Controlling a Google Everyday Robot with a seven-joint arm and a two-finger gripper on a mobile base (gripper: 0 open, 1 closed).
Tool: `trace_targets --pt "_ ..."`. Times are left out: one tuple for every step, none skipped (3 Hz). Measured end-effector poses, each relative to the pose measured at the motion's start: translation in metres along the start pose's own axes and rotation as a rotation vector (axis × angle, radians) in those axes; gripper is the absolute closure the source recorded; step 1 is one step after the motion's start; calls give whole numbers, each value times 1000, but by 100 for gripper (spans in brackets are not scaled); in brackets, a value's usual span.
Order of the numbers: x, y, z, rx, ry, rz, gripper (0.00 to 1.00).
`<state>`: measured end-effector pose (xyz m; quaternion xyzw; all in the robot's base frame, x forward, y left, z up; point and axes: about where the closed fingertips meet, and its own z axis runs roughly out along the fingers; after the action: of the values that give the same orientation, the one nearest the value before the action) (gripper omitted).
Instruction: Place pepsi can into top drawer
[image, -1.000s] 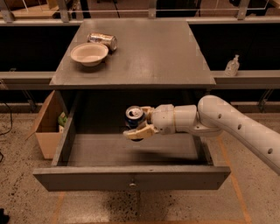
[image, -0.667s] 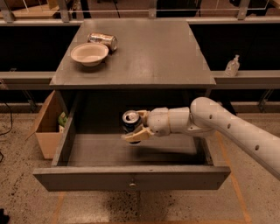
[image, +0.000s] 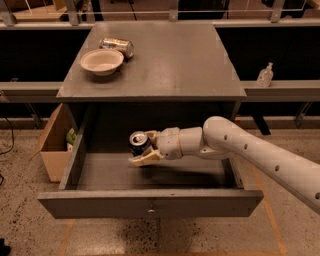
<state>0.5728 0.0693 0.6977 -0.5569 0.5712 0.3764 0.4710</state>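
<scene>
I see the top drawer (image: 150, 202) pulled out toward the near side, its round knob (image: 151, 211) at the middle of the front panel. The arm (image: 250, 150) reaches in from the right, and the gripper (image: 144, 149) sits over the drawer's inside, left of centre. Its 2 fingers are clamped on the pepsi can (image: 139, 142), which stands upright with its silver top showing. I cannot tell whether the can's base touches the drawer floor.

On the cabinet top (image: 170, 60), at the far left, a beige bowl (image: 102, 61) sits just beside 1 silver-gold can (image: 116, 46) lying on its side. A cardboard box (image: 52, 145) stands on the floor to the left, and a small bottle (image: 264, 75) stands on the right ledge.
</scene>
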Motion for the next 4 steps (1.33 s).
trace_targets --pt "6 0 19 19 23 13 85" --pt "11 -1 36 42 33 22 61" --pt "16 -2 50 55 26 27 38" --pt "19 -3 58 64 19 35 15"
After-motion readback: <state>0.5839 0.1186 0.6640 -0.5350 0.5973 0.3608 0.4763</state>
